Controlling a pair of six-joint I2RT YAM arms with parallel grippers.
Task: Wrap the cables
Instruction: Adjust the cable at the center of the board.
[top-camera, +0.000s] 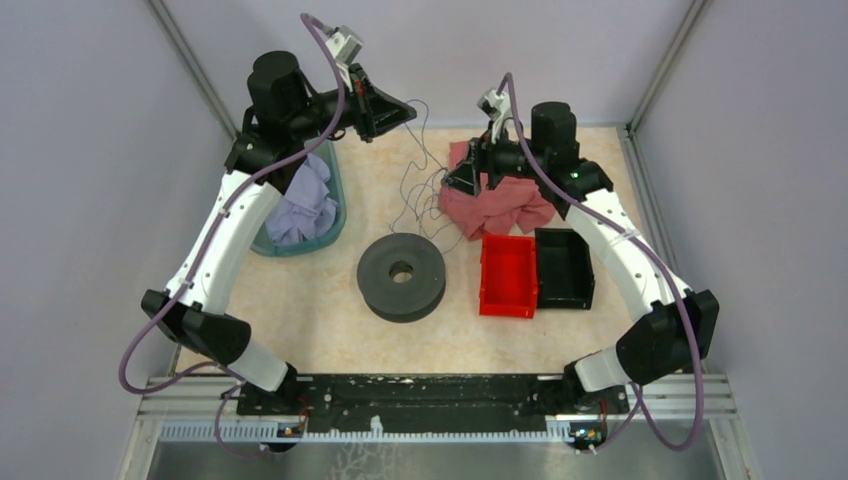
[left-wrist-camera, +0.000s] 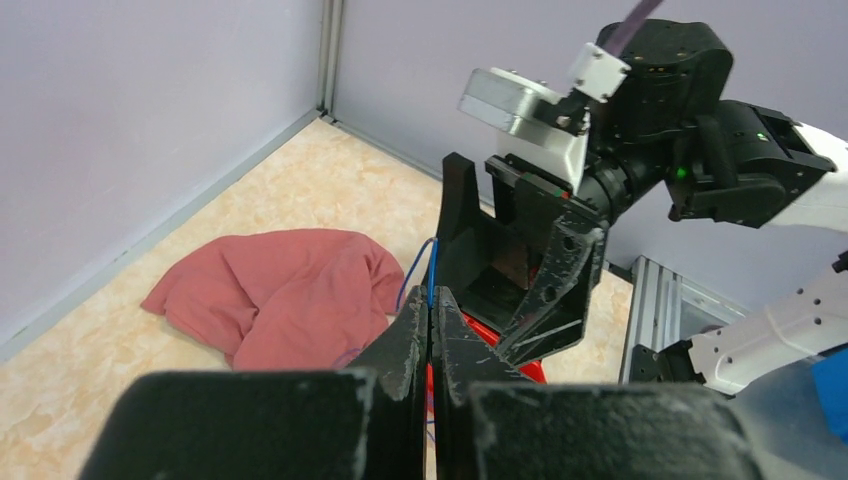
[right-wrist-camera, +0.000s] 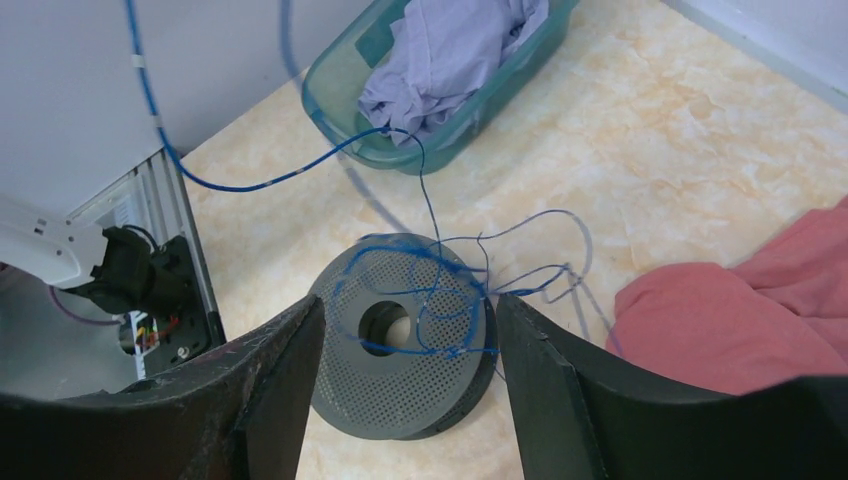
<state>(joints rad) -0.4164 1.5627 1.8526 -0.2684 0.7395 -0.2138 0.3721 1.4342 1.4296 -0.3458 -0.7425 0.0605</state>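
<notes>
The cable is a very thin wire, dark in the top view and blue in the wrist views. My left gripper, raised at the back, is shut on one end of it. From there it hangs in loose curly loops, which the right wrist view shows in front of the black round spool. My right gripper is open and empty above the loops, beside the red cloth. It also shows in the left wrist view, and its fingertips frame the spool in the right wrist view.
The spool lies flat mid-table. A red cloth lies under the right arm. A red bin and a black bin stand to the right. A teal basket with lavender cloth is on the left.
</notes>
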